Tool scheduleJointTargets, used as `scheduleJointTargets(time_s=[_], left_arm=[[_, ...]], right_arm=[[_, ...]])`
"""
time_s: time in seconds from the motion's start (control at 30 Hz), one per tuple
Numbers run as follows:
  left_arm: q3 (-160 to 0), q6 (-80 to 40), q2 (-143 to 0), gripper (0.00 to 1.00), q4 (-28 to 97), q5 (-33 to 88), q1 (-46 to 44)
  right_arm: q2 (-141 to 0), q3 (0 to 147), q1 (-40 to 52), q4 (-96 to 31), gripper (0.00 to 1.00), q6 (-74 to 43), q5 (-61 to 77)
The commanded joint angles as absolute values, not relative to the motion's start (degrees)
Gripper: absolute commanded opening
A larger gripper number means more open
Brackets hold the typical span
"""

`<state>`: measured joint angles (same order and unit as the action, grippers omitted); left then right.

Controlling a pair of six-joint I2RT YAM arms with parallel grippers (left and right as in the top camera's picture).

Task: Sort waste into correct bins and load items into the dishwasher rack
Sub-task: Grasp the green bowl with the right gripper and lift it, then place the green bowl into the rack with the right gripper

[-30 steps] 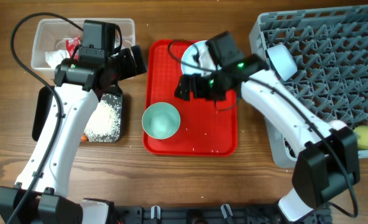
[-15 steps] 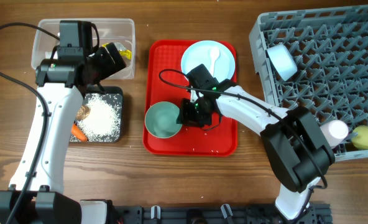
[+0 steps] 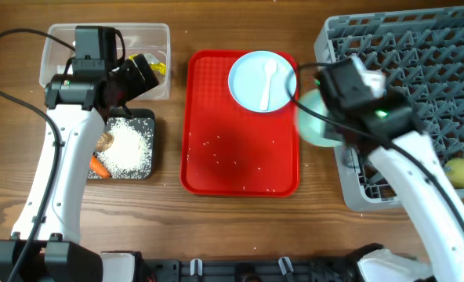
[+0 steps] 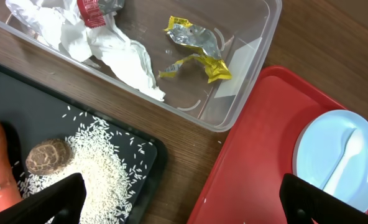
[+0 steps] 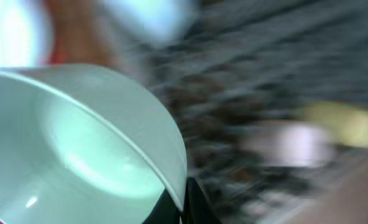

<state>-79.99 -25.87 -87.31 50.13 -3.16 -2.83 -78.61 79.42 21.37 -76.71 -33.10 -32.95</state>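
**Right arm.** The right gripper (image 3: 328,110) is clamped on the rim of a light blue round bowl (image 3: 309,121). In the right wrist view two dark fingers show, one on each side of the bowl's edge. The bowl is held clear of the surfaces. In the overhead view it hangs over the strip of wooden table (image 3: 216,227) between the flat red serving tray (image 3: 240,157) and the left wall of the large grey plastic pegged rack (image 3: 420,78).

**Governing relation.** The rack lies to the robot's right of the bowl, close alongside, so the load calls for a short carry that way and a descent among the pegs. The right arm holds the bowl and is the nearer arm. The bowl appears tipped, with its hollow facing the wrist camera. Both views of it are motion-blurred, so the exact tilt is uncertain.

**Left arm.** The left gripper (image 4: 187,202) is spread wide and holds nothing. It is over the junction of the clear plastic rectangular tub (image 4: 258,50) and the shallow black rectangular tray (image 4: 140,180), well apart from the rack.

**Outstanding.** A light blue round plate (image 3: 251,70) with a white spoon (image 3: 267,78) lying on it sits at the far end of the red tray, not yet loaded.
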Motion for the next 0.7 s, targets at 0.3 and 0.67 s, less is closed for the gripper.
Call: scheduleJointTargets(time_s=[0.3, 0.67], left_arm=[[-80.36, -26.39, -87.11, 1.00, 50.02, -3.53, -2.72], [-80.36, -26.39, -87.11, 1.00, 50.02, -3.53, -2.72]], right_arm=[[-94.39, 79.40, 11.38, -77.89, 0.04, -20.14, -66.22], [-102.83, 79.05, 10.74, -75.75, 0.04, -16.49, -70.63]])
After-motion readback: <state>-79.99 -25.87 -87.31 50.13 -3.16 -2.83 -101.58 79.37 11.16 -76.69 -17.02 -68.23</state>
